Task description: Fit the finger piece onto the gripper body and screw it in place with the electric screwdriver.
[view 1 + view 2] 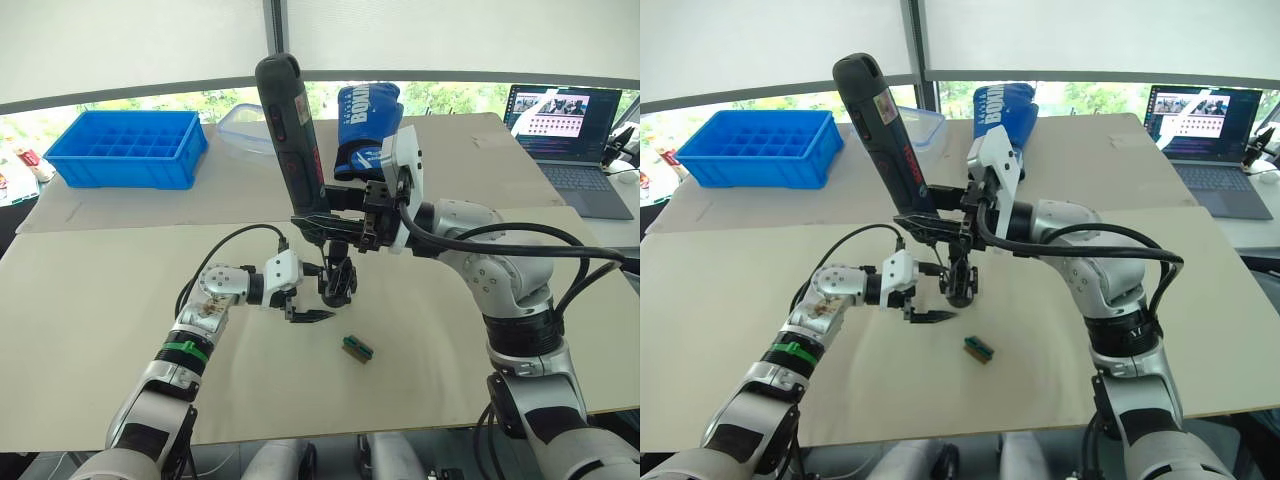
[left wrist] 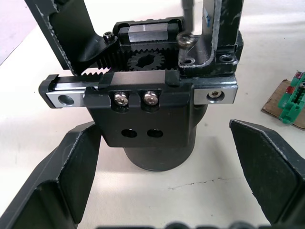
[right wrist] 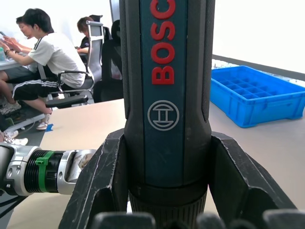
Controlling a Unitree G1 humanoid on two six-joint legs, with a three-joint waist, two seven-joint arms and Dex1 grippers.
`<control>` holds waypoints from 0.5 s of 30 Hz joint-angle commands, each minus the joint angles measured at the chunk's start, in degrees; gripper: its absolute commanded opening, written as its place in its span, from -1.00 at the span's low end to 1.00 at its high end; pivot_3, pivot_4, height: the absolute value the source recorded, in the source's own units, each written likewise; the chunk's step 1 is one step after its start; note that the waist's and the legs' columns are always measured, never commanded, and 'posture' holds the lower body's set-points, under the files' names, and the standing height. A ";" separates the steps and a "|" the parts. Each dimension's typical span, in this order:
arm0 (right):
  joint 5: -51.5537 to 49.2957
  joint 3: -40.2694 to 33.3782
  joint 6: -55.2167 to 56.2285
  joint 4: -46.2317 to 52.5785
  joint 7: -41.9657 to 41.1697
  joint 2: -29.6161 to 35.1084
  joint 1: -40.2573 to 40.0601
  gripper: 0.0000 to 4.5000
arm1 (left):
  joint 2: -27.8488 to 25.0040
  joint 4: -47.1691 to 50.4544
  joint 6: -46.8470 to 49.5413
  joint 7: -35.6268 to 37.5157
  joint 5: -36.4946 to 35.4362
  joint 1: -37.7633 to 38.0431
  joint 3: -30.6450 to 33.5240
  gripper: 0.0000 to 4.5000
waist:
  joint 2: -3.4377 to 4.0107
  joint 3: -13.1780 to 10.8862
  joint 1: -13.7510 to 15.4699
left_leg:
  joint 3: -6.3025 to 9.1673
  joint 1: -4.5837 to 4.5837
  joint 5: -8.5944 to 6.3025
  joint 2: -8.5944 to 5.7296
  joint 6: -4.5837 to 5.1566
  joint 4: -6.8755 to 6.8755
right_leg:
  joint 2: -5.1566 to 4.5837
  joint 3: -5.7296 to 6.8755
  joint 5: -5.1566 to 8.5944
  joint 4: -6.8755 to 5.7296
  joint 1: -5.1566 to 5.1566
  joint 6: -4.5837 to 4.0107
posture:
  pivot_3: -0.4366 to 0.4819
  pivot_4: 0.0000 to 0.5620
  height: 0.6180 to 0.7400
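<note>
The gripper body (image 1: 338, 282) stands upright on its round base on the table, rack and gear showing in the left wrist view (image 2: 147, 119). The finger piece (image 2: 224, 33) stands on its right carriage, a screw (image 2: 185, 40) resting at its foot. My left gripper (image 1: 318, 292) is open, its fingers (image 2: 62, 176) spread on either side of the base without touching it. My right gripper (image 1: 320, 222) is shut on the electric screwdriver (image 1: 290, 120), held nearly upright above the body. Its thin bit (image 2: 187, 14) comes down onto the screw.
A small green-and-brown block (image 1: 357, 348) lies just in front of the body. At the back are a blue compartment bin (image 1: 125, 148), a clear plastic tub (image 1: 240, 125), a blue boxing glove and a laptop (image 1: 570, 125). Seated people (image 3: 47, 57) show beyond the table.
</note>
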State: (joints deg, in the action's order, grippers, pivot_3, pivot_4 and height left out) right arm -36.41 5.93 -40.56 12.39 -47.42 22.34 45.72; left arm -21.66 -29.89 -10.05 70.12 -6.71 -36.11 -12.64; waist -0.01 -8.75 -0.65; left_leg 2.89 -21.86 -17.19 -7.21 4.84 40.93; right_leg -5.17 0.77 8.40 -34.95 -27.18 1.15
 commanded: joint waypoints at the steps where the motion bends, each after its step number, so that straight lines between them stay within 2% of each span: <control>1: -2.12 -2.48 0.27 3.45 0.23 -0.10 1.34 -0.15 | 0.25 0.59 -1.52 -0.33 0.03 -1.51 0.36 1.00 | 0.00 0.00 0.00 | 0.00 0.00 0.00 0.00 0.00 0.00 | 0.00 0.00 0.00 0.00 0.00 0.00 | -0.05 -0.47 1.00; 15: -0.06 -1.81 2.65 2.16 -0.30 0.12 0.63 -0.15 | 0.15 1.08 -1.43 -0.43 -0.03 -1.30 0.37 1.00 | 0.00 0.00 0.01 | 0.00 0.00 0.00 0.00 0.00 0.00 | 0.01 0.00 0.00 0.00 0.00 0.00 | -0.05 -0.47 1.00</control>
State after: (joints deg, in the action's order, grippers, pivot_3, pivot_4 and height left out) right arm -36.16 5.93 -40.42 12.97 -47.41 22.37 45.72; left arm -21.59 -29.89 -10.06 69.90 -6.70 -36.12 -12.64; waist -0.01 -8.75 -0.64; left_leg 2.90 -21.86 -17.19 -7.21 4.84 40.93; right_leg -5.17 0.77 8.40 -34.95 -27.18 1.15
